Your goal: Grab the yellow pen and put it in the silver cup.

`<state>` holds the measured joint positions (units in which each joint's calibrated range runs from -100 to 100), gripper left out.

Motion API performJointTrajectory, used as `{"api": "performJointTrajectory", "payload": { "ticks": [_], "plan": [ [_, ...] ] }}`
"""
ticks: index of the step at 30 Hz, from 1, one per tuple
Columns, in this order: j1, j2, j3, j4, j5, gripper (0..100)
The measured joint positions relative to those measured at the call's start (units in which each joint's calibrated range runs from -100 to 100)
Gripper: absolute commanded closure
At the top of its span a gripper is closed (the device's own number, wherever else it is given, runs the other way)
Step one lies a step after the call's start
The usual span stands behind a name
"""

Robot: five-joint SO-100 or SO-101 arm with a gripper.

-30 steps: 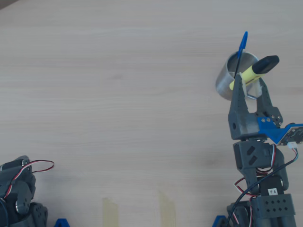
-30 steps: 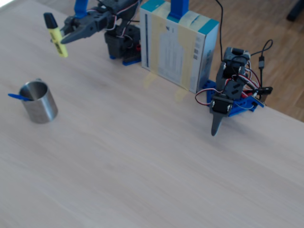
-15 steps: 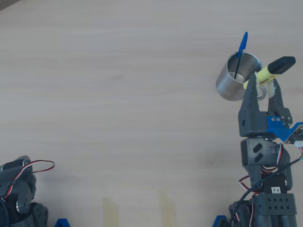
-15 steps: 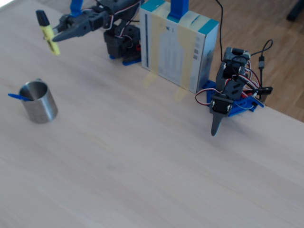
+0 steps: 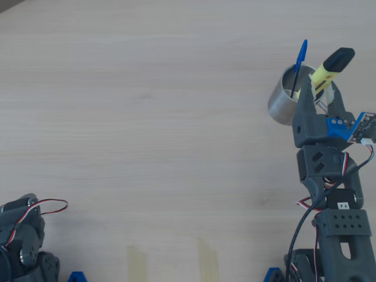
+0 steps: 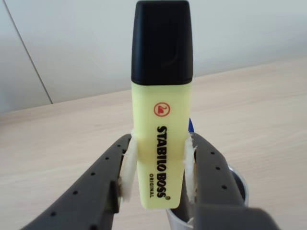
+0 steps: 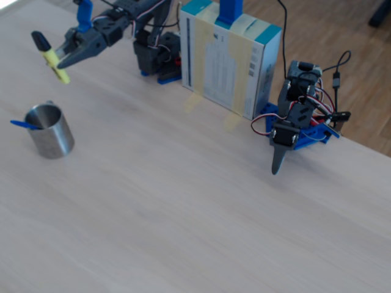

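The yellow pen (image 6: 160,143) is a chunky highlighter with a black cap, held upright between my padded fingers (image 6: 128,168). My gripper (image 5: 318,88) is shut on the pen (image 5: 325,73) and holds it in the air above the silver cup (image 5: 286,97). In the fixed view the gripper (image 7: 60,58) holds the pen (image 7: 52,58) well above the cup (image 7: 51,130). The cup's rim (image 6: 238,184) shows just below the pen's lower end in the wrist view. A thin blue pen (image 5: 300,60) stands in the cup.
A second, idle arm (image 7: 296,119) sits at the table's far edge in the fixed view, and shows at the overhead view's bottom left (image 5: 23,238). A blue-and-white box (image 7: 229,61) stands between the two arm bases. The table (image 5: 147,117) is light wood.
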<state>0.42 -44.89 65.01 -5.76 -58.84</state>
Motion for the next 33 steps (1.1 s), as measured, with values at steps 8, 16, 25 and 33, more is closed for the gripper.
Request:
{"api": "performJointTrajectory", "payload": {
  "ticks": [8, 16, 25, 33],
  "plan": [
    [2.8, 6.5, -6.0, 0.0, 0.0, 93],
    [5.4, 12.0, -9.6, 0.0, 0.0, 93],
    [7.9, 15.7, -10.6, -1.1, 0.0, 93],
    [8.9, 21.0, -11.0, -9.7, 0.0, 93]
  ]
}}
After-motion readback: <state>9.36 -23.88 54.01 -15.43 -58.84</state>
